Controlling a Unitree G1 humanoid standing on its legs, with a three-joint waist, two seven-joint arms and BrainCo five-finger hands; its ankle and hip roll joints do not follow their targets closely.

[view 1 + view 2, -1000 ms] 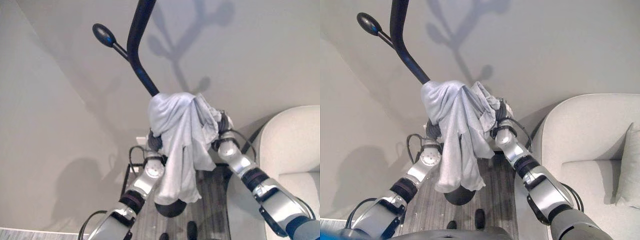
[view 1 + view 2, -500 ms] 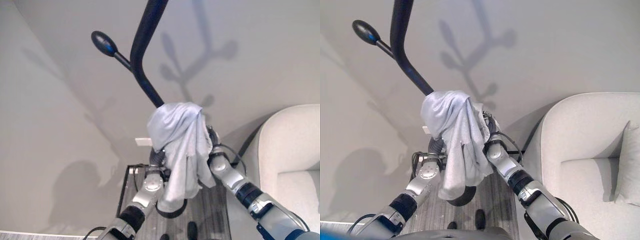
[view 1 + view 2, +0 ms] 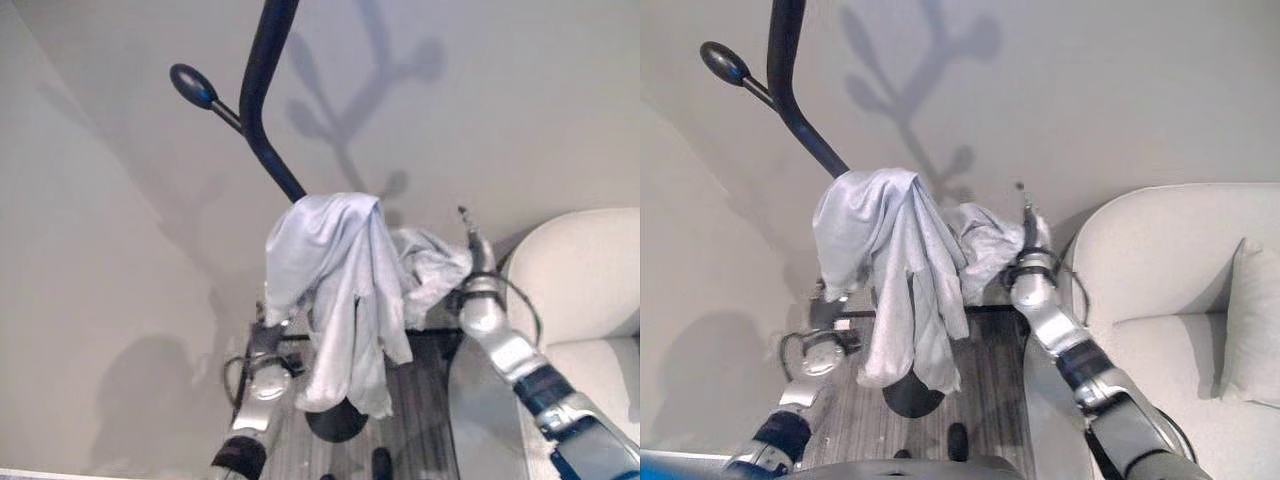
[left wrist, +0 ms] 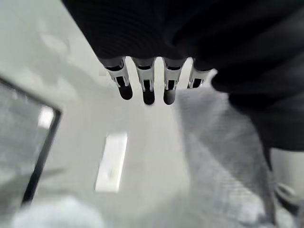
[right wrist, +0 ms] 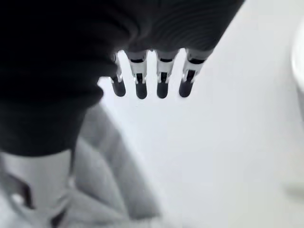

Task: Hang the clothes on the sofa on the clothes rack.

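While the sofa (image 3: 1170,290) sits pale and rounded at the robot's right against the grey wall (image 3: 500,90), the black clothes rack (image 3: 262,110) rises in front of the robot, its curved pole bearing a knobbed peg (image 3: 192,85) off to the left; its round dark base (image 3: 912,396) stands on the striped wood floor (image 3: 985,390); a pale grey garment (image 3: 335,290) is draped over a rack arm and hangs in long folds down toward the base, one bunched corner trailing out to the right; a cushion (image 3: 1248,330) leans on the sofa seat; right hand (image 3: 1028,232) is raised just beside that trailing corner, fingers straight and spread, nothing pinched, as the right wrist view confirms with fingertips (image 5: 141,90) in a loose row against bare wall; left hand (image 3: 272,325) is low at the garment's left edge, partly behind the cloth; left wrist view shows its fingers (image 4: 148,90) extended and relaxed, cloth beside them but not gripped; a small white plate (image 4: 111,161) sits on the wall past them.
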